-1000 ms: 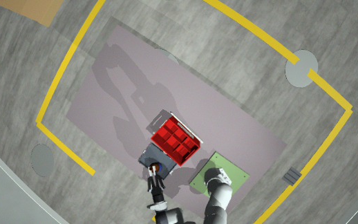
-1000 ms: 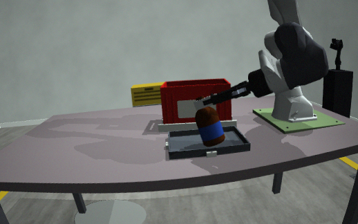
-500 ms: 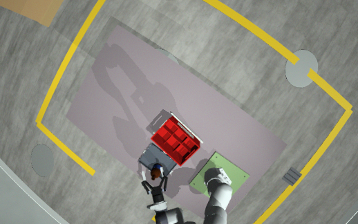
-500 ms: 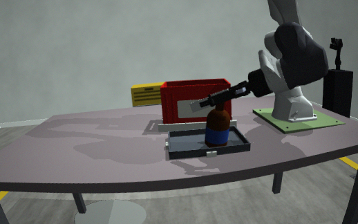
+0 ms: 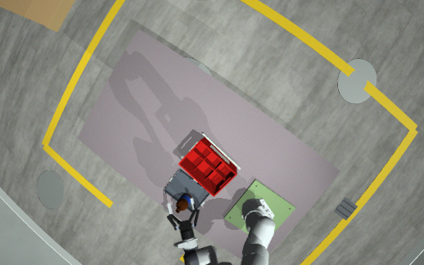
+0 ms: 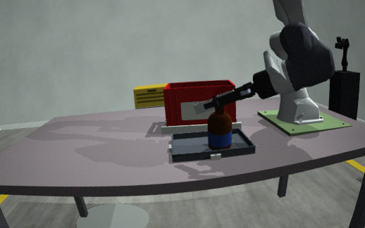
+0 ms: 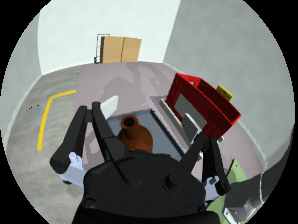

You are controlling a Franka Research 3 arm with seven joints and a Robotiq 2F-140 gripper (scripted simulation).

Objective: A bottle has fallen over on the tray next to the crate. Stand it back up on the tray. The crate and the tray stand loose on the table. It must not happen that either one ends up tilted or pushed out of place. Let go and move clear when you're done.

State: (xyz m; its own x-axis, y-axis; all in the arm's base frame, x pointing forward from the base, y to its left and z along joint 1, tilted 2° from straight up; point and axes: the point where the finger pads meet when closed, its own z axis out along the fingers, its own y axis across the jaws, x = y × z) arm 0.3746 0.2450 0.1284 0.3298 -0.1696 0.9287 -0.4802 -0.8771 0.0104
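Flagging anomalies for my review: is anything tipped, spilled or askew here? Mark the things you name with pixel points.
One thing stands out: the brown bottle [image 6: 220, 124] [image 7: 136, 138] is leaning over on the flat tray [image 6: 191, 143] [image 7: 167, 131], and the red crate [image 6: 172, 105] [image 7: 220, 120] sits level beside it.

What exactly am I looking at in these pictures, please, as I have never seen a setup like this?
The machine is a single jointed robot arm, its foot bolted to a green base plate; at its end is a two-fingered gripper. One picture looks down from above, one looks across the table from the side, and the round one comes from the wrist, looking past the fingers.

On the table sit a red crate with compartments and, beside it, a shallow dark gray tray. A brown bottle with a blue label is leaning over on the tray. Nothing is held: the fingers are spread wide, either side of the bottle's neck.
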